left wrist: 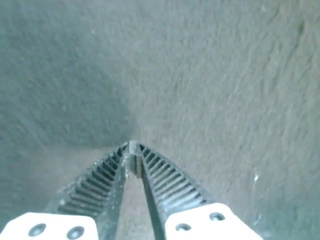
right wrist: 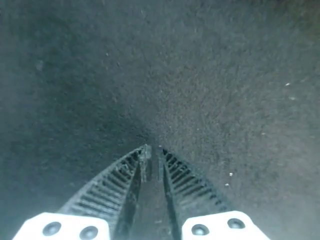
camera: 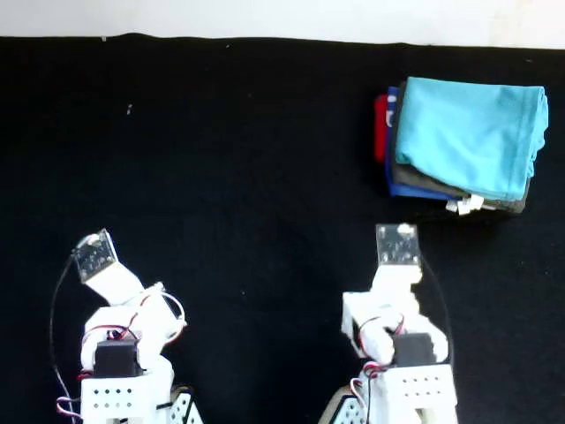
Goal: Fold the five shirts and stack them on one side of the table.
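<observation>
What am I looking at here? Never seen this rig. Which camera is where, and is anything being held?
These are two small robot arms side by side at a table covered in black cloth. The high view looks down from a fixed camera. One arm and another arm sit at the bottom of that picture. A stack of folded shirts lies at its upper right, with a light blue shirt on top. The other two pictures come from a camera on each arm's wrist, looking along its fingers. The left fingers and the right fingers are shut over bare cloth, holding nothing.
</observation>
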You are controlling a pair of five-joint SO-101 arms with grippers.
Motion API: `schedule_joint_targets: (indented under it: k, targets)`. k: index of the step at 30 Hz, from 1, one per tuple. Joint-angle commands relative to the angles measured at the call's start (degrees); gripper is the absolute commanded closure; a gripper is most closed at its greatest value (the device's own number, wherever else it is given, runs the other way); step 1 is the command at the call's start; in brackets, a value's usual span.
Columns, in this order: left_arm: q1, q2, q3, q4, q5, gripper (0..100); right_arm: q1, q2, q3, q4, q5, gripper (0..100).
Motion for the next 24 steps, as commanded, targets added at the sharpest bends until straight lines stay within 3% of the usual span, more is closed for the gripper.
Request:
schedule_joint_targets:
  k: [1, 9, 24]
  targets:
    - [1.1, -0.6, 0.9, 1.3, 1.1, 99, -0.3, -8.7, 7.5, -1.0, -0.4, 96.5]
    - [1.2, -0.6, 0.9, 6.1, 1.0, 99, -0.3, -17.1, 11.1, 9.6, -0.2, 96.5]
    - [1.2, -0.8, 0.9, 6.2, 1.0, 99, -0.3, -16.9, 10.9, 10.2, -0.1, 96.5]
